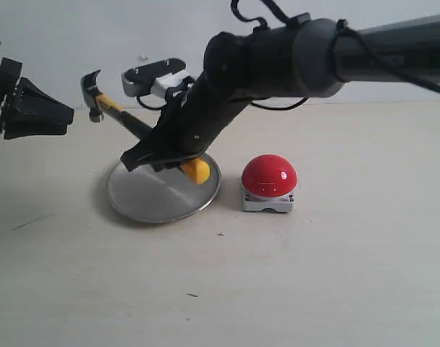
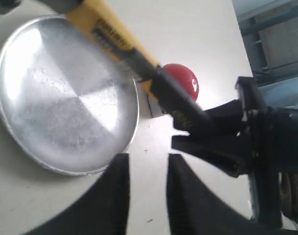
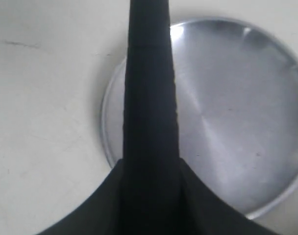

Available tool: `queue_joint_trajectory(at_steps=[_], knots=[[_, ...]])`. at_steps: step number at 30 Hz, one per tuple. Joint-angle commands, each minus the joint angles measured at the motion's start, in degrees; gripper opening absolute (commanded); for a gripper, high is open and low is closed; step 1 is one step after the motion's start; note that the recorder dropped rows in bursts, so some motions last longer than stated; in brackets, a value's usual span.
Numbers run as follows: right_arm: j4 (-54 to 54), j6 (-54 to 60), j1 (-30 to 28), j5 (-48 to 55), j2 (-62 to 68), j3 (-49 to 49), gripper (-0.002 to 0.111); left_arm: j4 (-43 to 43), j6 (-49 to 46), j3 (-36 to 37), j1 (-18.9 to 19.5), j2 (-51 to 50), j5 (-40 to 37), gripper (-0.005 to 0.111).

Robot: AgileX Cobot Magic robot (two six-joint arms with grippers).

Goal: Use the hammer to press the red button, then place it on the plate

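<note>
My right gripper point(image 1: 153, 157) reaches across the middle and is shut on the black part of the hammer point(image 1: 115, 110) handle. The hammer is tilted, with its steel head up at the left and its yellow end low over the plate point(image 1: 144, 199). In the right wrist view the dark handle point(image 3: 149, 93) runs out from my closed gripper point(image 3: 150, 176) across the plate point(image 3: 237, 122). The red button point(image 1: 269, 175) stands just right of the plate. My left gripper point(image 1: 66, 112) hangs at the far left, open and empty point(image 2: 146, 164), looking at the hammer point(image 2: 110, 34), plate point(image 2: 65, 98) and button point(image 2: 187, 79).
The pale tabletop point(image 1: 314, 275) stretches in front of the plate and button. The right arm point(image 1: 307, 58) spans the upper right of the exterior view, above the button. A wall stands behind the table.
</note>
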State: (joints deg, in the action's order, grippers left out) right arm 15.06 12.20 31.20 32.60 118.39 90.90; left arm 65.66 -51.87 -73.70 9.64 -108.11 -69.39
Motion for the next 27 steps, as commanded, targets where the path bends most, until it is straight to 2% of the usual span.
queue_joint_trajectory(at_steps=[1,6,10,15,16,19,27], knots=[[-9.2,-9.2,-1.3,-2.5,-7.7,-2.4,0.0,-1.4,0.3,1.7,0.5,4.4,-0.6,0.001],[-9.8,-10.0,-3.3,-4.6,-16.6,-12.3,0.0,5.1,-4.5,9.6,1.9,11.9,-0.6,0.0],[-12.8,-12.9,-3.7,-6.3,-24.8,-20.9,0.0,14.7,-13.3,21.4,2.6,21.8,10.0,0.0],[-20.7,-21.6,-3.7,-6.6,-35.2,-30.4,0.0,34.3,-34.2,40.2,2.3,35.0,24.4,0.0],[-22.1,-23.0,-3.7,-6.6,-37.3,-32.1,0.0,34.3,-36.9,43.3,2.3,38.0,27.3,0.0],[-25.0,-26.5,-3.7,-6.6,-42.9,-36.6,0.0,34.3,-37.3,47.9,2.3,46.0,35.4,0.0],[-26.8,-31.0,-3.7,-10.7,-54.1,-49.2,0.0,34.3,-35.9,56.5,2.4,65.5,37.1,0.0]])
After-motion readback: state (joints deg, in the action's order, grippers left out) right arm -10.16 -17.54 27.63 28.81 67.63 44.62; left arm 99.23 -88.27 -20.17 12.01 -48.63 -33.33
